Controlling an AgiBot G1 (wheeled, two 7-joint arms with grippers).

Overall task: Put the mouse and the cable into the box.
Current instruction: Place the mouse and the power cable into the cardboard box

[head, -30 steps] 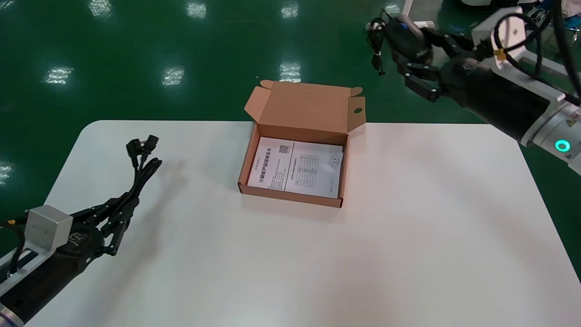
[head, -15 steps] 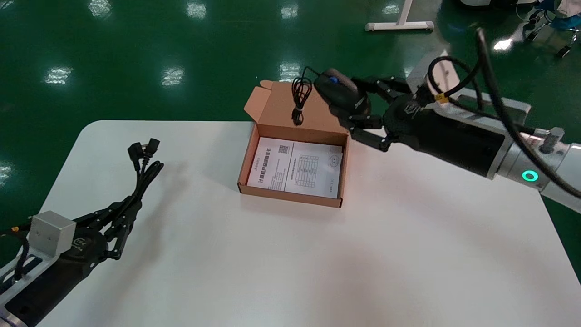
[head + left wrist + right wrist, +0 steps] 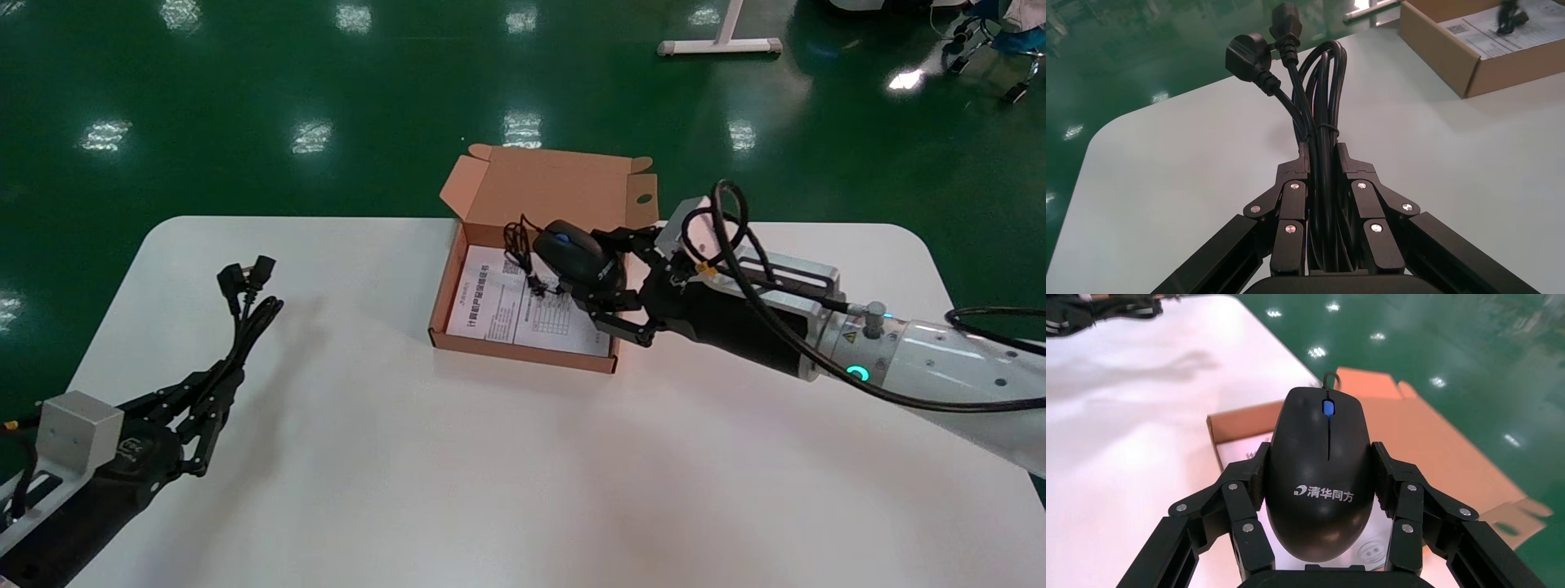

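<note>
Presently, you cannot see the underside of the mouse point(image 3: 572, 257) point(image 3: 1319, 478) in any view, nor whether it touches what lies beneath it. The right gripper point(image 3: 595, 278) point(image 3: 1319, 459) and its arm cover the right-hand part of the printed sheet point(image 3: 498, 302) inside the box point(image 3: 523, 347). The left arm is cut off at the lower edge of the head view, and the near loops of the cable point(image 3: 245, 310) point(image 3: 1315, 104) vanish between the fingers of the left gripper point(image 3: 216, 392) point(image 3: 1324, 153). The mouse hangs over the right part of the open box, above the sheet. Its long axis is in line with the gripper. Its nose, marked by the blue wheel point(image 3: 1327, 408), points away from the wrist and toward the robot's left. Its thin cord point(image 3: 519, 245), bundled in a small coil, dangles from the nose over the sheet. Your right jaws are clenched on the mouse's two flanks. The cable is over the left side of the table point(image 3: 490, 457), well apart from the box. Its long axis runs from the gripper away from the robot, and both plugs point(image 3: 1260, 52) lead at the far end. A thin tie point(image 3: 1322, 128) binds the strands. Your left jaws are clamped on the bundle. The mouse's back bears a white logo and the characters 清华同方, legible in the right wrist view. The sheet carries a square code, lines of print and a ruled grid, none of which you can read. The mark on the left gripper's body is too small to make out.
</note>
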